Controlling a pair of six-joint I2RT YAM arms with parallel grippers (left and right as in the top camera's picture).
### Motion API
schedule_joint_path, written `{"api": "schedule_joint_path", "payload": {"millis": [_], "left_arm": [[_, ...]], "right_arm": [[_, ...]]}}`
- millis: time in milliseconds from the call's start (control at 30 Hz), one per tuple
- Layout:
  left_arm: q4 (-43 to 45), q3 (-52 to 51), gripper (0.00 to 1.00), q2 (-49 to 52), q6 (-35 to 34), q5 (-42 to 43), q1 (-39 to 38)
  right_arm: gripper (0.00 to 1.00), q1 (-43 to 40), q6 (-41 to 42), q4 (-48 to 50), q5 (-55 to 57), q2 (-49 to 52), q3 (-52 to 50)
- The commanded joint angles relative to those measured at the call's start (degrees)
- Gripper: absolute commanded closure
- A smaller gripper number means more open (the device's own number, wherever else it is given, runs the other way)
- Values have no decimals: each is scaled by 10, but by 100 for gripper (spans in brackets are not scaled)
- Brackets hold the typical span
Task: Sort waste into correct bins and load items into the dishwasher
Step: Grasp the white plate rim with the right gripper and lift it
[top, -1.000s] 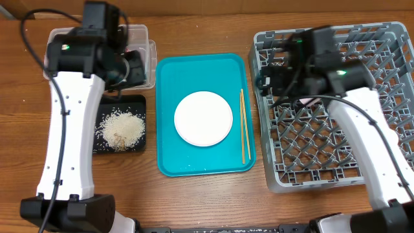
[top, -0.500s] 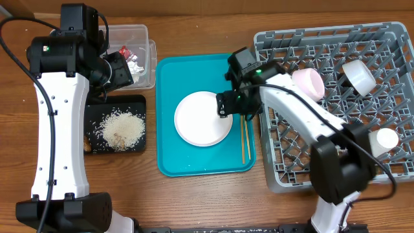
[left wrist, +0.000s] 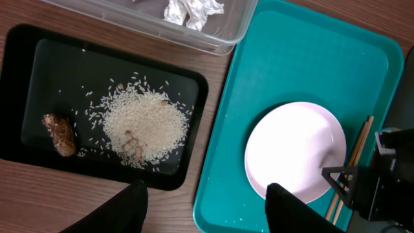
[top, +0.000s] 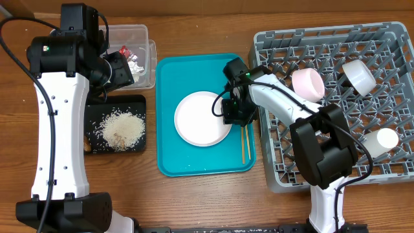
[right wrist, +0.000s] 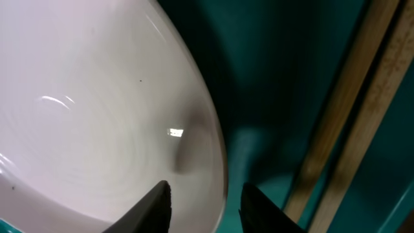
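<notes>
Right gripper (top: pixel 235 114): low at the right rim of the white plate (top: pixel 202 118), fingers apart. In the wrist view, straddles that rim, one finger over the plate, one outside it; not clamped, contact cannot be told.

Plate: lies flat on the teal tray (top: pixel 168 158), mid-worktop.

Chopsticks (top: pixel 244 145): side by side on the same tray, just right of the plate, far ends hidden under the gripper.

Left gripper (left wrist: pixel 207 204): fingers wide apart, nothing between them, hangs above the far end of the black tray (top: pixel 97 147).

Black tray: by the left edge, holds a rice (top: pixel 121 126) heap and a brown lump (left wrist: pixel 59 134) at its left end.

Clear tub (top: pixel 147 77): toward the far left corner, just beyond the black tray, with a white napkin (left wrist: pixel 192 10) and a red wrapper (top: pixel 129 55) inside.

Grey dish rack (top: pixel 278 175): along the right edge, carries a pale bowl (top: pixel 307 83), a white bowl (top: pixel 358 76) and a white cup (top: pixel 383 139).
</notes>
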Motion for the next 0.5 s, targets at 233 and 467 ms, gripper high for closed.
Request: {"api": "schedule_joint_path", "payload": {"millis": [233,467], "left_arm": [[2,7,39,-9,-8,-8,-4],[2,7,38,-9,-7,-9,-4]], "right_arm": [[83,3,51,4,25,3,-27],[96,3,51,-1,22,2,-27]]}}
